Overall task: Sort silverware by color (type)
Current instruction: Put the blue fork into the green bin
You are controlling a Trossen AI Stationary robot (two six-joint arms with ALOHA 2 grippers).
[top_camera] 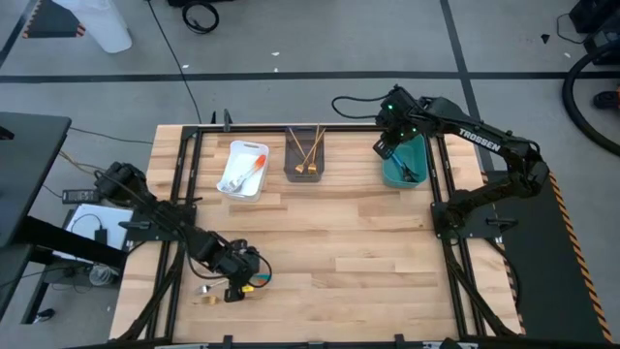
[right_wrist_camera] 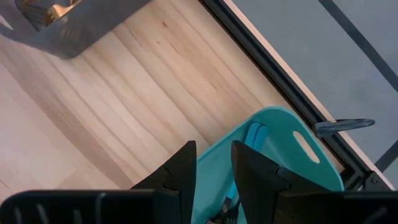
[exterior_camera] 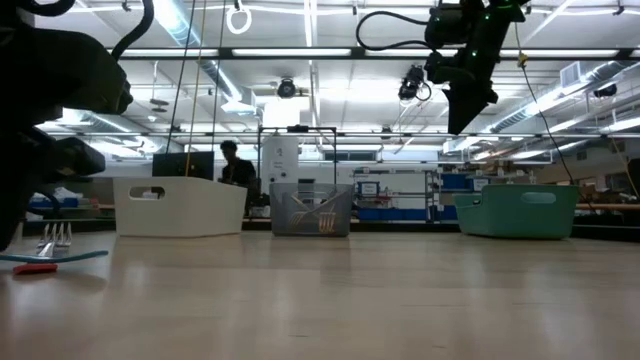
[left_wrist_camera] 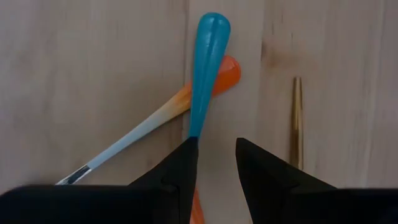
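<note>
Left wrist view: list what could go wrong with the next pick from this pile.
1. The blue handle lies crossed over the orange-handled utensil, so the open left gripper, poised above them, might pinch or drag both.
2. The gold utensil lies just beside that spot and could get nudged.
3. The right gripper, open over the teal bin, is far off and can't help steady anything.
</note>
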